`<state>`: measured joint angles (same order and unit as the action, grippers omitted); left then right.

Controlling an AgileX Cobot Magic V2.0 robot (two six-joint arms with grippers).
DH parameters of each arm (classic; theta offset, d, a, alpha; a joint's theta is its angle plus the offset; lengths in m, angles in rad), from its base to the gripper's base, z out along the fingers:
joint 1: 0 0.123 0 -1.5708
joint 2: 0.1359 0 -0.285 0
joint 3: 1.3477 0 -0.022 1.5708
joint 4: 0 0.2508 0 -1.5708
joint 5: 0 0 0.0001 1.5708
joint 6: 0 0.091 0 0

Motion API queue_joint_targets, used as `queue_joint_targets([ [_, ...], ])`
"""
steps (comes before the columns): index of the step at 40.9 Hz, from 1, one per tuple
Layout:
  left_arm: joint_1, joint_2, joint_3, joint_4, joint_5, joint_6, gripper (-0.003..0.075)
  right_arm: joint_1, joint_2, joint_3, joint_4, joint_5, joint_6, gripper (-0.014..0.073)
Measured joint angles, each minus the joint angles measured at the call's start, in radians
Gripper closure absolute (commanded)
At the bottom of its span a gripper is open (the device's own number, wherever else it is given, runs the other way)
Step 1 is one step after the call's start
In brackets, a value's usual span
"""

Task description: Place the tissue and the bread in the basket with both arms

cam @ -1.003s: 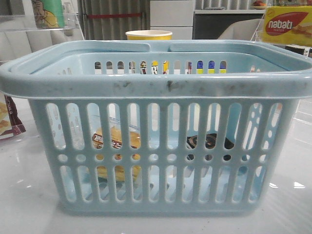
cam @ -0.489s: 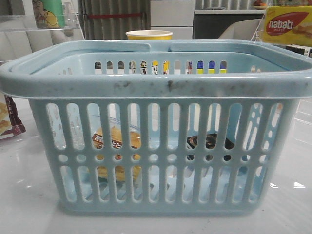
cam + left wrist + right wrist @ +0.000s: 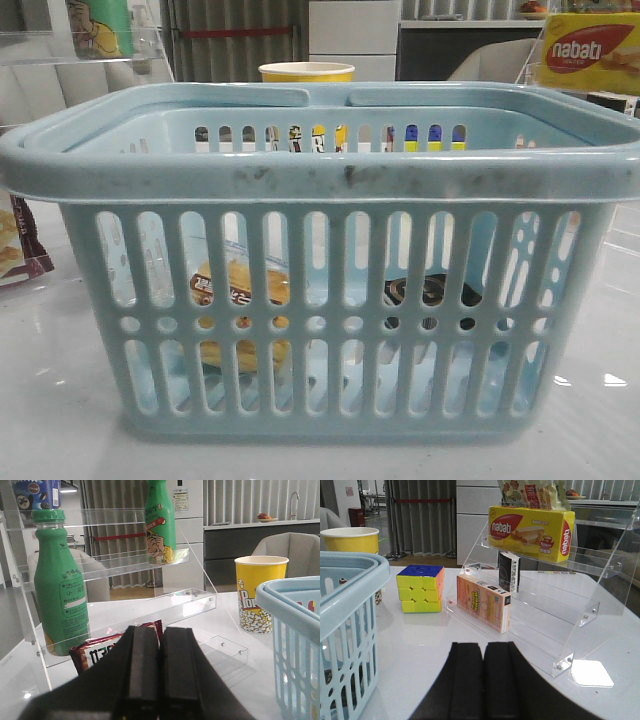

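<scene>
We see the basket [image 3: 320, 175] filling the front view, with the bread [image 3: 240, 290] lying inside at its left and the tissue [image 3: 430, 292] inside at its right, well apart. We judge the task done, so the sound move is to hold both arms clear of the rim. Our left gripper [image 3: 151, 680] and right gripper [image 3: 482, 680] are both closed, fingers touching, holding nothing. The table [image 3: 60, 420] is glossy white, with clear acrylic shelves [image 3: 545, 605] nearby.

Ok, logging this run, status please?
Left gripper shut, empty. Right gripper shut, empty. Bread and tissue inside basket. Nothing blocking.
</scene>
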<state>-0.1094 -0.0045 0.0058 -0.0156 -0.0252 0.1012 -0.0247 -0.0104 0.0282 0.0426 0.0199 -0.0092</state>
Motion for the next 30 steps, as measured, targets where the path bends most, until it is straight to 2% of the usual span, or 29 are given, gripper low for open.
queue_joint_targets([
  [30,0.000,0.000,0.000,0.000,0.000,0.000,0.0627,0.000,0.000,0.000,-0.025,-0.036,0.028,0.0536],
])
